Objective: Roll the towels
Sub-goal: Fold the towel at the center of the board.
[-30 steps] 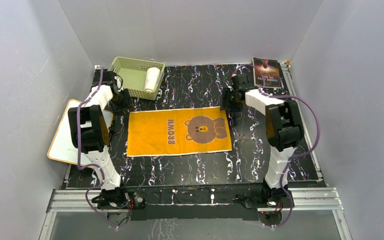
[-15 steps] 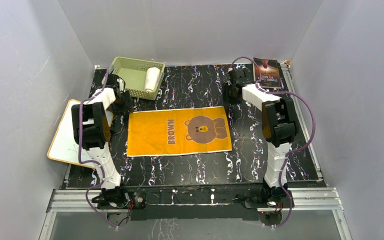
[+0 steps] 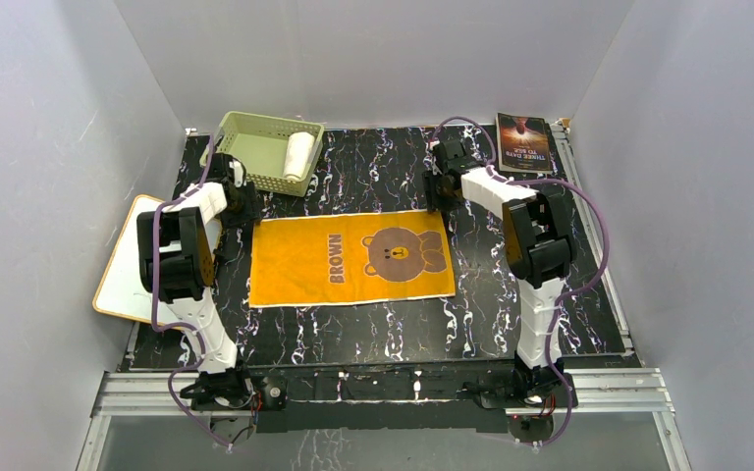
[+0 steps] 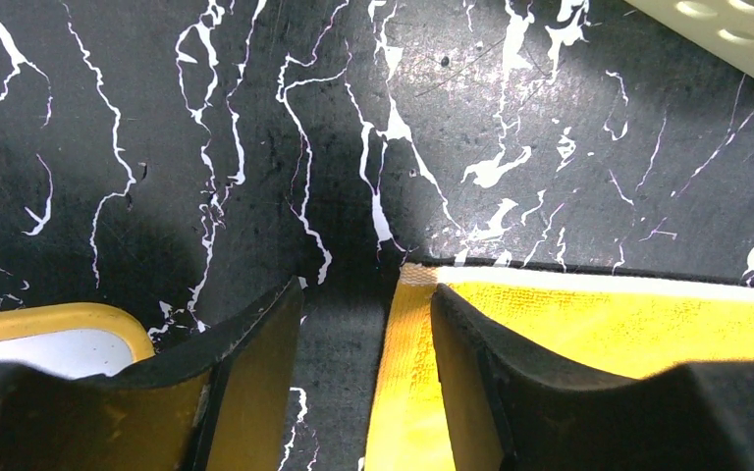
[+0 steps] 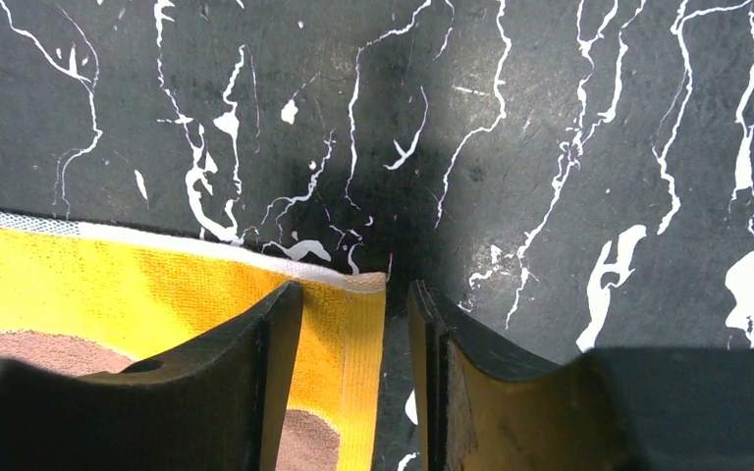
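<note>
Flat at the middle of the table: orange-yellow towel, print up. At its far-left corner, left tool, jaws apart, astride the hem, clamping nothing. At its far-right corner, right tool, likewise apart astride the edge. Farther back left: white towel, rolled, inside green basket.

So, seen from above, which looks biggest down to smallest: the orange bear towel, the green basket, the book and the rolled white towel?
1. orange bear towel, spread flat, clearly largest
2. green basket
3. book
4. rolled white towel, lying inside the basket, smallest
</note>
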Controlling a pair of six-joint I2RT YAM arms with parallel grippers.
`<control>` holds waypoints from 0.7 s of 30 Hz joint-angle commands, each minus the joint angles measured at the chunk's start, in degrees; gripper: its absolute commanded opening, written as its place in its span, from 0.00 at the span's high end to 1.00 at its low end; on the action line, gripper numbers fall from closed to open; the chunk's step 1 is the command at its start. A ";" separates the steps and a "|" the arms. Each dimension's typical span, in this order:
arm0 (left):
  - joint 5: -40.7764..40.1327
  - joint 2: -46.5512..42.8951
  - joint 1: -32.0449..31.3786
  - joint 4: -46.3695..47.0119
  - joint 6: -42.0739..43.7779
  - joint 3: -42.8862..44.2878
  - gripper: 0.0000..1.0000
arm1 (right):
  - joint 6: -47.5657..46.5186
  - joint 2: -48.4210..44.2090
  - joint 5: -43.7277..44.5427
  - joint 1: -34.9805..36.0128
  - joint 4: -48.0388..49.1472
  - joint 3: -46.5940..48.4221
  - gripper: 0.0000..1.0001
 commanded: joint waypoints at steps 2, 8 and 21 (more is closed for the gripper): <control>0.82 -2.13 -0.33 -0.57 1.28 -1.86 0.50 | -2.18 1.16 3.79 0.86 -0.35 2.92 0.60; 0.87 -1.87 -0.72 -1.01 1.96 -2.26 0.48 | -3.00 1.87 5.27 0.91 -1.06 2.40 0.65; 14.73 -1.55 -0.92 -0.08 -2.23 -6.77 0.80 | -3.35 1.38 5.22 0.87 -1.30 1.42 0.93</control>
